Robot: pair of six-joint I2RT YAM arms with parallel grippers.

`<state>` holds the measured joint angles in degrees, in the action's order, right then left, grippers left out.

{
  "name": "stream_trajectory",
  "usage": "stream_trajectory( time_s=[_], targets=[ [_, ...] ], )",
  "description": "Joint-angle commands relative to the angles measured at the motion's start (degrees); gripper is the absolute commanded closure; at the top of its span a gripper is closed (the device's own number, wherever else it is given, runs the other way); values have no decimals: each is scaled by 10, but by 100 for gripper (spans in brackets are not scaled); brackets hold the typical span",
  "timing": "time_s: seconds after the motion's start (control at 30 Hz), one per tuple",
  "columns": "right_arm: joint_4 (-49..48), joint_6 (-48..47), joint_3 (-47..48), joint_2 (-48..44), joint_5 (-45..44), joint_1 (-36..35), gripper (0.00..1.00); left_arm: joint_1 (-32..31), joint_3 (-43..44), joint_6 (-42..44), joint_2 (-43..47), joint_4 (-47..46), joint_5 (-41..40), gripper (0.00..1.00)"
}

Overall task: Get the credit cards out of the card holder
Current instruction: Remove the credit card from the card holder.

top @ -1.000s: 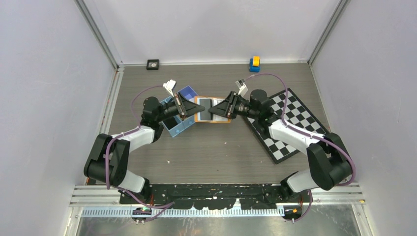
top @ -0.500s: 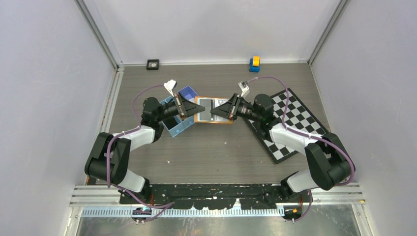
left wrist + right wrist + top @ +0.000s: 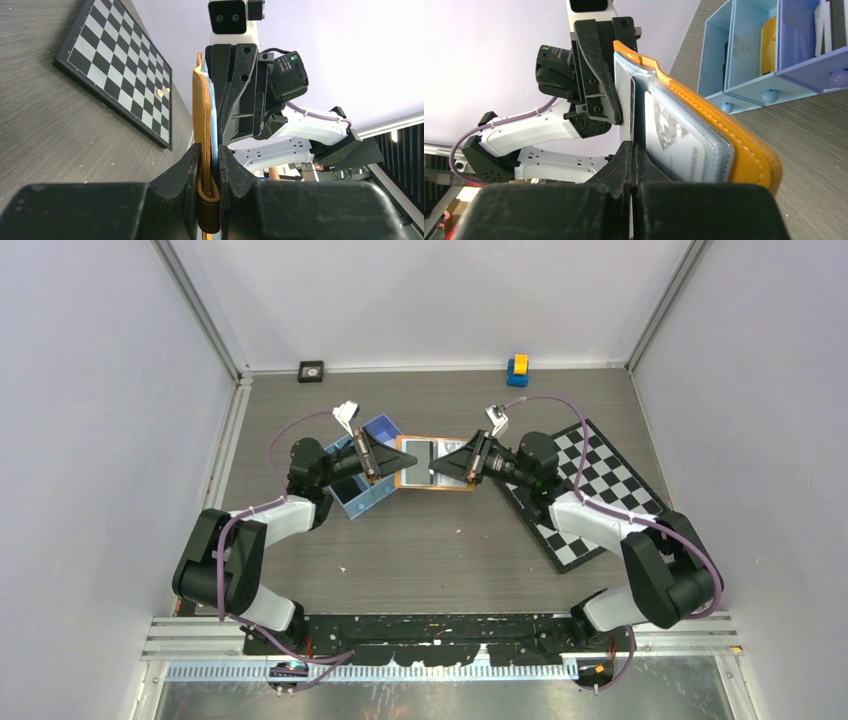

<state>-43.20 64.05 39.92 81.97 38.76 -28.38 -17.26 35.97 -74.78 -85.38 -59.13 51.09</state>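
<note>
**Card pull, grip stage: both grippers on the card holder, no card out yet.**
The orange card holder (image 3: 418, 462) is held between the arms toward the table's (image 3: 440, 540) far edge, just beside the blue tray (image 3: 360, 497), seemingly lifted off the surface. The left gripper (image 3: 210, 155) is narrow, clamped on the holder's left edge. The right gripper (image 3: 631, 150) is pinched tight on a pale credit card (image 3: 625, 107) in its pocket. The next move likely needs a straight pull along the pocket while the left arm braces; a skewed pull could slip off the thin edge.
</note>
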Motion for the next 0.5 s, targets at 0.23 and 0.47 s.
stream_trajectory(
  time_s=[0.23, 0.47],
  targets=[
    [28, -11, 4, -27, -27, 27, 100, 14, -12, -7, 10, -48, -1, 90],
    [21, -7, 3, -25, -23, 31, 99, 21, -16, -20, 7, -72, 0, 98]
  ],
)
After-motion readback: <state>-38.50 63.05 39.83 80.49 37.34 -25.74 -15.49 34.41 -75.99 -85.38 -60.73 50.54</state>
